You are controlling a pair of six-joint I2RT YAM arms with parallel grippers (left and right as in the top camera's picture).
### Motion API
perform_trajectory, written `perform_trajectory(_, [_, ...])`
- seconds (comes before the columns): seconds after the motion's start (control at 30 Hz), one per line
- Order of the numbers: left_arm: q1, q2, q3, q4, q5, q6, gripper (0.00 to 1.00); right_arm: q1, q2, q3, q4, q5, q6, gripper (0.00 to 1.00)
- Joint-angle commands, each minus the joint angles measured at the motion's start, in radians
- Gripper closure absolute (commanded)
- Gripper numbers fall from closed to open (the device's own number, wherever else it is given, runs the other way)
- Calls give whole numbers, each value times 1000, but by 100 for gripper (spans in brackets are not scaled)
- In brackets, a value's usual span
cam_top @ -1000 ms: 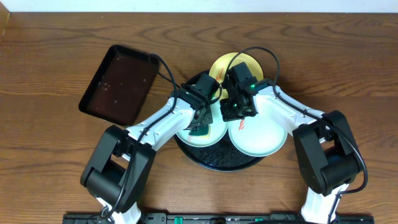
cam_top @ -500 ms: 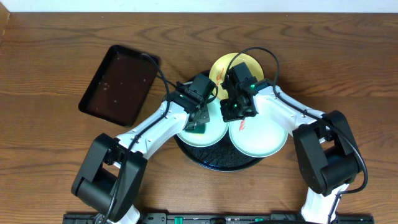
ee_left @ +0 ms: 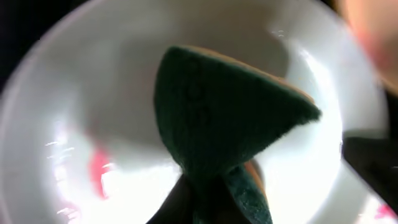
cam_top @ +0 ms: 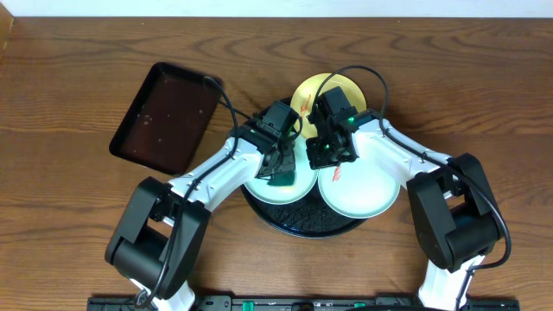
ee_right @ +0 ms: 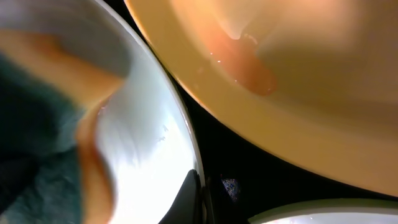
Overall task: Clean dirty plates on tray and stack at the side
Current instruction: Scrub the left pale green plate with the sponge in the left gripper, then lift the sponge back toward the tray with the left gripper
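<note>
Green sponge (ee_left: 230, 118) sat clamped in my left pincer (cam_top: 278, 168) on mint plate (cam_top: 262, 192); right pincer (cam_top: 332, 155) crowded that plate's edge, and I couldn't tell its grip.

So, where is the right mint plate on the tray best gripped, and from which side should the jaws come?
Its outer right rim, approached from the right. The right mint plate is shallow, so only the thin rim fits between jaws, and there it seems to reach past the black tray, leaving room underneath.

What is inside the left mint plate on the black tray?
A dark green sponge held by the left tool, plus a red smear; the plate beneath the sponge is hidden.
</note>
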State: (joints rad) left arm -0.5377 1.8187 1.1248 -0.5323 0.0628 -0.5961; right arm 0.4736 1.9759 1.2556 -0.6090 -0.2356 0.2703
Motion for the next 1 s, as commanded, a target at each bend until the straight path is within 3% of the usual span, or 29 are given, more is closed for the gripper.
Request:
perform_trajectory(0.0, [36,36,-13,-105,-279,43,92,4,7,-4,-16,44,-13,99])
perform_trajectory(0.1, [51,36,-13,-161,-433,43,92,4,7,-4,-16,44,-13,99])
perform_trajectory(0.33, [60,21,5,-162,-612,47,93,4,7,-4,-21,44,-13,99])
perform_trajectory(0.97, [89,-422,54,-178,-513,65,92,6,-18,14,-23,-54,-25,99])
